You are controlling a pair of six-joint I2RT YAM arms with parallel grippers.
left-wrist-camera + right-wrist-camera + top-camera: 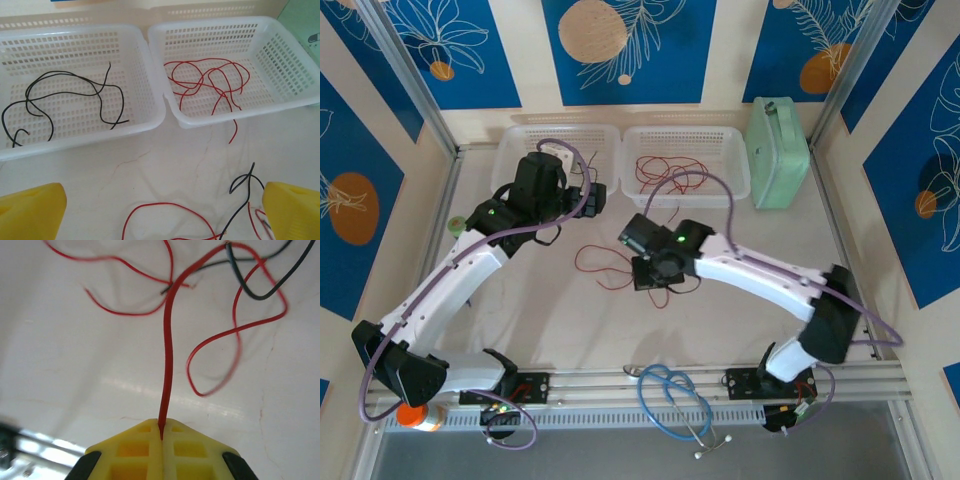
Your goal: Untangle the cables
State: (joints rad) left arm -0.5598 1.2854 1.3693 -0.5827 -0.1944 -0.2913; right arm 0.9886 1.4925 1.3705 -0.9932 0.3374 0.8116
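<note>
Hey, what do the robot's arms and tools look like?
Left arm and right arm: white shells, black joints, a green light each, purple cable looping alongside. Left tool and right tool have yellow fingers; the right's show square recesses.

I'd call this a robot lab booth, not a home or a shop: a pale table [570, 335] boxed in by metal posts [415, 75] and blue wall panels [620, 50] printed with white leaves, like a staged backdrop. A left arm [460, 275] and a right arm [760, 268], both white, are bolted to a slotted rail [620, 384] at the near edge. The props look set out for a trial — one white basket [508, 150], a second basket [742, 172] holding thin wires [668, 172], a green case [778, 155], a blue stethoscope [670, 405]
</note>
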